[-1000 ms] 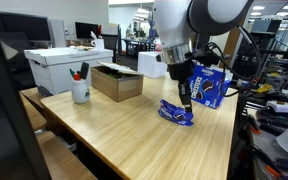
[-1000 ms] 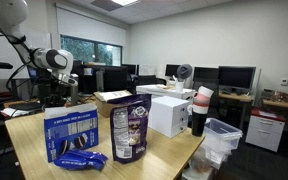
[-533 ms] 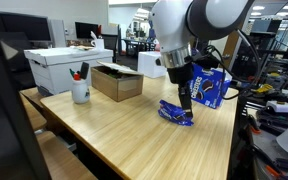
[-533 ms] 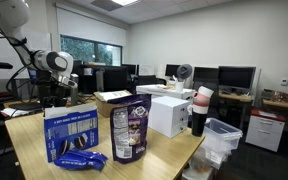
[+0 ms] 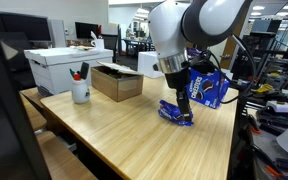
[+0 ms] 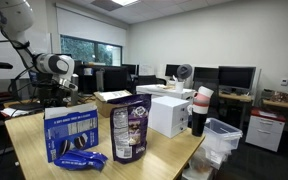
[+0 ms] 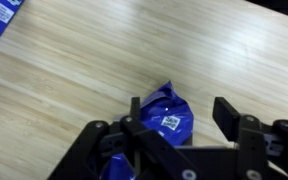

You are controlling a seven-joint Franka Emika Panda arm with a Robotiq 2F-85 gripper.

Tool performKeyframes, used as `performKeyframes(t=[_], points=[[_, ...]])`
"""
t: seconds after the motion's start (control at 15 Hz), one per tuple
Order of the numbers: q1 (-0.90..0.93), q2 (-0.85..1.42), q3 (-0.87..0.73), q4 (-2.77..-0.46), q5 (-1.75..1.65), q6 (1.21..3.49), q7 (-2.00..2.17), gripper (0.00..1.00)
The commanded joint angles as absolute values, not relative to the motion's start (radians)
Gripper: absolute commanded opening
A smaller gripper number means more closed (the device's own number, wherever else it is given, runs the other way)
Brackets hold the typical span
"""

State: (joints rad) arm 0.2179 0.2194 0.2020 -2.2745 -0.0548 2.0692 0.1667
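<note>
From my seat the claw (image 7: 179, 108) is spread wide, its two fingers (image 7: 227, 114) standing well apart and pinching nothing; the blue packet (image 7: 167, 113) lies crumpled on the table (image 7: 54, 80) in the gap between them, and in the wrist view I see bare wood on either side of it, so I judge that neither finger is pressing on it; in an exterior view the claw (image 5: 185, 103) hangs low, pointing down at a tilt, just above the blue packet (image 5: 176, 113), which sits near the far end of the table (image 5: 104, 135), just beside an upright blue box (image 5: 212, 88) and well apart from the cardboard box (image 5: 117, 82) and the mug (image 5: 81, 92) with pens in it; as for how far the work has got, I read it this way: the arm is lined up over the packet and brought down close, so the approach and the aiming are settled; the packet itself is on the wood, flat and unlifted, and it is not in my grip; what remains, as far as these pictures show, is everything that needs a hold on it, since the fingers would have to come together on that crinkled foil before it could go anywhere; whether the fingertips touch the tabletop I cannot tell from these angles.
</note>
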Motion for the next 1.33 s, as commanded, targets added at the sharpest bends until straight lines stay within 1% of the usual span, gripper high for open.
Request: performKeyframes(t=[0.0,0.2,0.27,0.33,0.4,0.53,0.67,0.93,1.27], points=[[0.227,0.224,0.197,-2.259,-0.072,2.048,0.154,0.45],[0.228,0.215,0.197,-2.259,-0.076,2.046,0.156,0.29],[0.229,0.211,0.197,-2.259,-0.077,2.045,0.157,0.21],[0.229,0.207,0.197,-2.26,-0.077,2.044,0.156,0.17],[0.228,0.203,0.197,-2.26,-0.077,2.044,0.158,0.1],[0.228,0.194,0.197,-2.262,-0.076,2.043,0.157,0.06],[0.229,0.17,0.197,-2.27,-0.081,2.042,0.16,0.03],[0.218,0.077,0.192,-2.311,-0.082,2.034,0.158,0.05],[0.21,-0.072,0.181,-2.371,-0.09,2.019,0.174,0.06]])
